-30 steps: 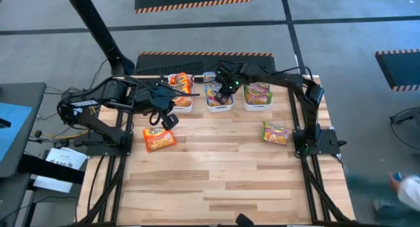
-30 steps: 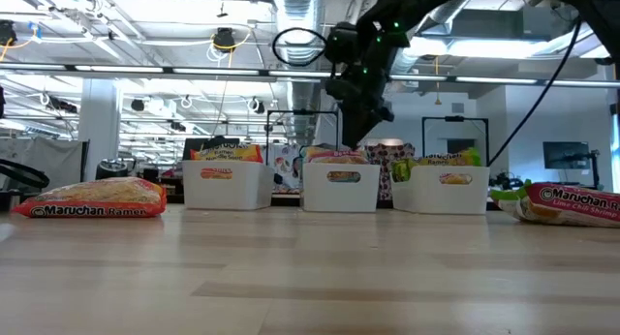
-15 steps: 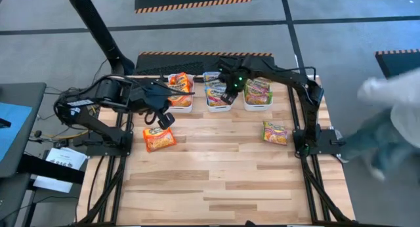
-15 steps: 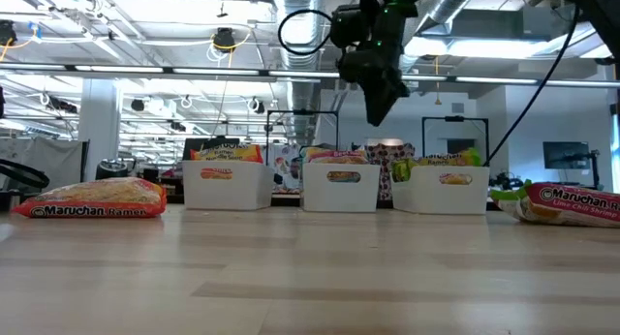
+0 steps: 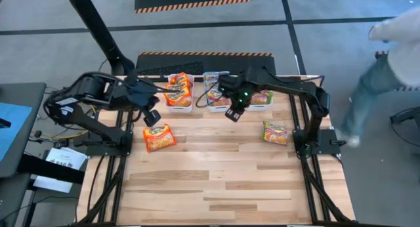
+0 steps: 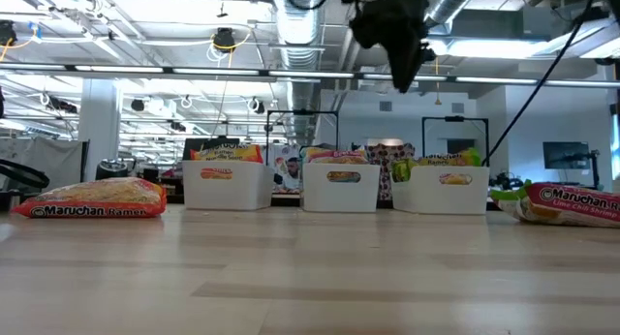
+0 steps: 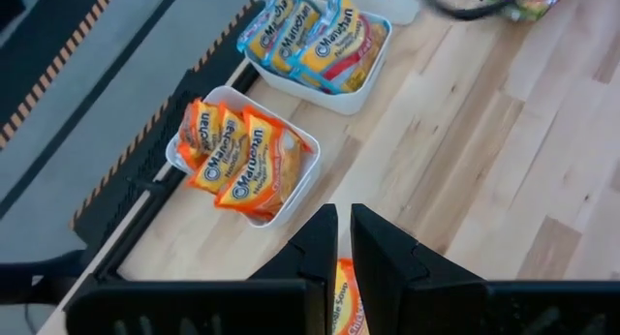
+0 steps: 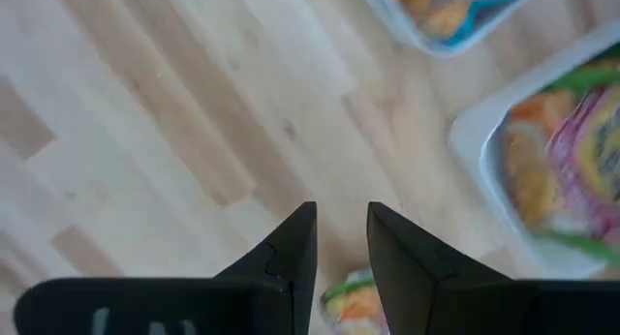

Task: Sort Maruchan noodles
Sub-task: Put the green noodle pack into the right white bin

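The noodles are small flat shiny packets, yellow-printed with "Maruchan" in dark letters. An orange packet [image 5: 159, 137] lies loose on the table [image 5: 223, 181] at about nine o'clock, and a green-pink packet [image 5: 275, 132] lies loose at about three o'clock, well apart from it. The rest stand packed in three white bins along the far edge at twelve o'clock: orange ones in the left bin [image 5: 178, 93], blue ones in the middle bin [image 5: 215, 96], green-pink ones in the right bin [image 5: 260, 97]. The left pincer [image 5: 151, 117] hangs high above the orange loose packet, between it and the left bin; its fingers [image 7: 320, 253] are pressed nearly together and pinch nothing. The right pincer [image 5: 233, 113] is raised over bare wood just in front of the middle and right bins, its fingers [image 8: 295, 248] parted with a clear gap and nothing between them; the green-pink packet shows below the gap in its wrist view. The table is pale butcher-block wood in long strips on a dark frame, with a hazard-striped mat [image 5: 205, 55] behind it. Around it is grey floor; a person [image 5: 384, 63] walks past at two o'clock. From table level the room beyond is a bright open workshop with exposed ducts [image 6: 291, 25] and ceiling lights.
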### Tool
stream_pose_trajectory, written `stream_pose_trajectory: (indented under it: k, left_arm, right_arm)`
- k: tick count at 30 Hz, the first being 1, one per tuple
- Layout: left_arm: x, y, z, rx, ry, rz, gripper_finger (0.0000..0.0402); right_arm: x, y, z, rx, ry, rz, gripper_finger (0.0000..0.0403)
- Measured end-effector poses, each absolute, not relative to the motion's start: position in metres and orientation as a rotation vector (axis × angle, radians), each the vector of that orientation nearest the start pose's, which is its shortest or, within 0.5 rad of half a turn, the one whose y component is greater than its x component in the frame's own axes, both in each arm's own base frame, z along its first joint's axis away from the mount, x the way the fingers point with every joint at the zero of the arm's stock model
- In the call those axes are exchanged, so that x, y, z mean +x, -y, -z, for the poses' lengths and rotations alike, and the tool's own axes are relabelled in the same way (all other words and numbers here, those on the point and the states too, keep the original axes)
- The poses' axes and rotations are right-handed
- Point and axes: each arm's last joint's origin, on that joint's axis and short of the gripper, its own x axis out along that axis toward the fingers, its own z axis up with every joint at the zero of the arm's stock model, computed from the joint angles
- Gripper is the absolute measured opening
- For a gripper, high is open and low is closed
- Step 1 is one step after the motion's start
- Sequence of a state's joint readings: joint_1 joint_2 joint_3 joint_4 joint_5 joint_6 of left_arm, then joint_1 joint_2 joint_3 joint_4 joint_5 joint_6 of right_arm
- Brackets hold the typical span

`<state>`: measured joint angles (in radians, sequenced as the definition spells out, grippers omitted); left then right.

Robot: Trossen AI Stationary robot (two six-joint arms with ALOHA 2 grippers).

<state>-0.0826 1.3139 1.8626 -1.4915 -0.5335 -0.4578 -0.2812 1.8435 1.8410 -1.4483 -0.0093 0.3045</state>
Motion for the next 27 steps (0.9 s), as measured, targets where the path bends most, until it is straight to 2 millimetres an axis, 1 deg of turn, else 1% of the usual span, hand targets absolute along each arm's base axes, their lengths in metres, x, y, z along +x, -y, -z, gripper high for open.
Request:
stream_pose_trajectory:
  k: [4,8,13,19,23,27]
  left_arm:
    - [0.172,-0.001,-0.468,-0.139,-0.762,-0.604,0.0025]
    - [0.157,-0.001,-0.468,-0.145,-0.747,-0.596,0.0025]
    - [0.142,0.0,-0.447,-0.161,-0.761,-0.553,0.0025]
    - [0.127,0.0,-0.423,-0.187,-0.707,-0.492,0.0025]
    - [0.118,0.0,-0.41,-0.215,-0.686,-0.451,0.0025]
    - [0.113,0.0,-0.401,-0.238,-0.668,-0.446,0.0025]
  right_arm:
    - [0.321,0.07,-0.334,0.458,-1.374,0.477,0.012]
    - [0.3,0.046,-0.34,0.464,-1.333,0.555,0.012]
    - [0.267,0.021,-0.343,0.575,-1.274,0.645,0.012]
    - [0.231,-0.007,-0.345,0.707,-1.214,0.703,0.012]
    - [0.209,-0.022,-0.34,0.801,-1.202,0.775,0.0123]
    - [0.19,-0.034,-0.328,0.874,-1.207,0.869,0.0135]
